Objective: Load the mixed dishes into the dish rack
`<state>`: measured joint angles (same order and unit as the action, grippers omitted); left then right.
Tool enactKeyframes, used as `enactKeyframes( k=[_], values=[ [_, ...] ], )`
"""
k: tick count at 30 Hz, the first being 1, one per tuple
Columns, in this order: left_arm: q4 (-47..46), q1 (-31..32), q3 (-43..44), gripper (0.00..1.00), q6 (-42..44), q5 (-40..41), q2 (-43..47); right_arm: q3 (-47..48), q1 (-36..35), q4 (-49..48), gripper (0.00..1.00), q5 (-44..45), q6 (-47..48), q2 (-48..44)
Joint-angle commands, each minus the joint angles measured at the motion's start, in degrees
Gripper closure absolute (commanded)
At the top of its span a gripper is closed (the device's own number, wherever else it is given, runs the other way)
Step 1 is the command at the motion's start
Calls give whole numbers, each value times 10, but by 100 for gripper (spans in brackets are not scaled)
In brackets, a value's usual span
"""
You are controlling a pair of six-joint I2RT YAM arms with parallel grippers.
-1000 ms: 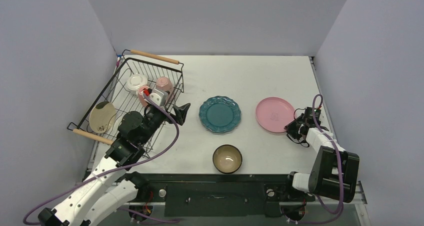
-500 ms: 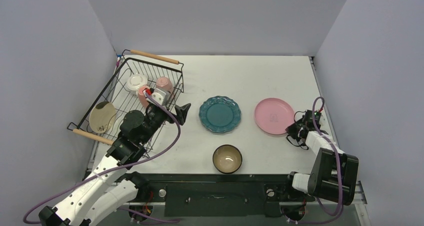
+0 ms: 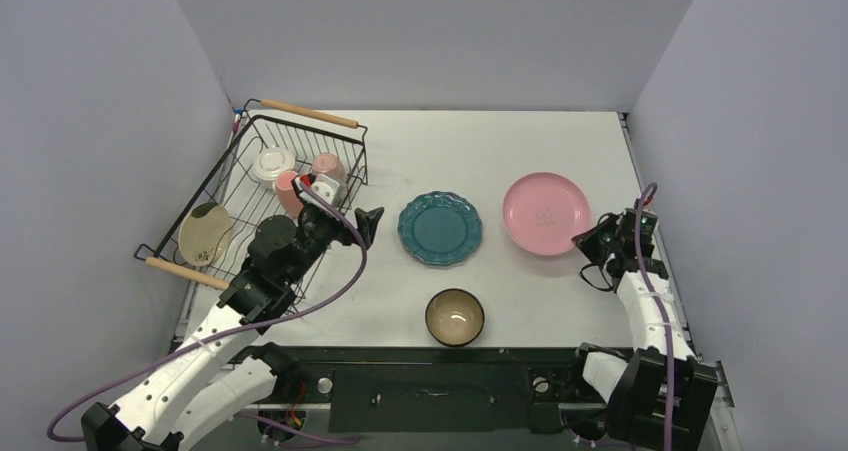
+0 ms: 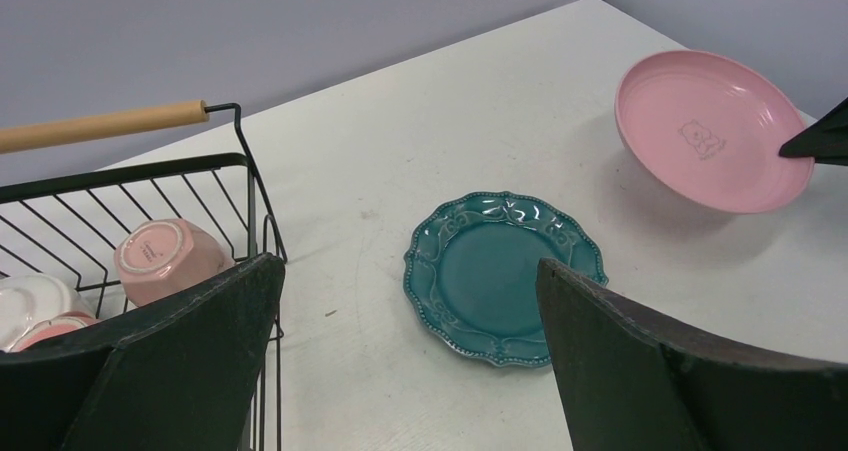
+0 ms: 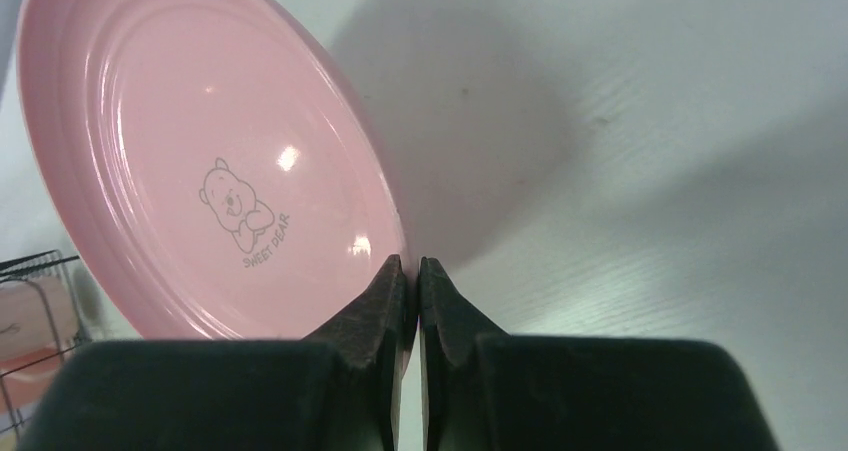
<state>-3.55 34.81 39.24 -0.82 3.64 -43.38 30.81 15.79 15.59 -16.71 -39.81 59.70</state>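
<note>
Crockery lies spread over the white bench (image 3: 520, 151). The right hand (image 3: 582, 241) is clenched on the near rim of the pink plate (image 3: 546, 214), its two fingers pinched tight with the rim between them. The plate is tilted, its bear print turned toward the hand, and it casts a shadow on the bench.

Left of that hand, apart from the held plate, the teal scalloped plate (image 3: 440, 228) lies flat. Left of the hand and nearer the arm bases, the dark bowl (image 3: 455, 317) sits upright, well apart.

The left hand (image 3: 362, 223) hangs released, fingers spread wide and pointing at the teal plate just ahead of it. Just left of this hand stands the dish rack (image 3: 356, 161), a black wire basket with wooden rod handles (image 3: 308, 113). At its far end a white mug (image 3: 272, 163) and two pink mugs (image 3: 326, 166) crowd together; the cream plate (image 3: 205, 234) leans at its near end.

The right arm reaches along the bench's right edge, close to the side wall (image 3: 740, 171). Bare bench runs beyond both plates to the back edge, with a narrower strip between the teal plate and the rack.
</note>
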Motion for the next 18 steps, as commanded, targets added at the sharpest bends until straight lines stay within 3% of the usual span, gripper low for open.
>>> enactKeyframes(
  k=[1, 8, 13, 18],
  values=[
    [-22, 3, 12, 3, -1, -2, 2, 66, -35, 12, 100, -62, 18, -34],
    [-10, 2, 33, 3, -30, -5, -30, 105, -154, 19, 100, -33, 5, -119],
    [95, 2, 97, 3, -87, 0, -63, 118, -248, -20, 100, -55, -16, -135],
    [162, 2, 128, 3, -141, 8, -38, 122, -346, -67, 100, -46, -34, -127]
  ],
)
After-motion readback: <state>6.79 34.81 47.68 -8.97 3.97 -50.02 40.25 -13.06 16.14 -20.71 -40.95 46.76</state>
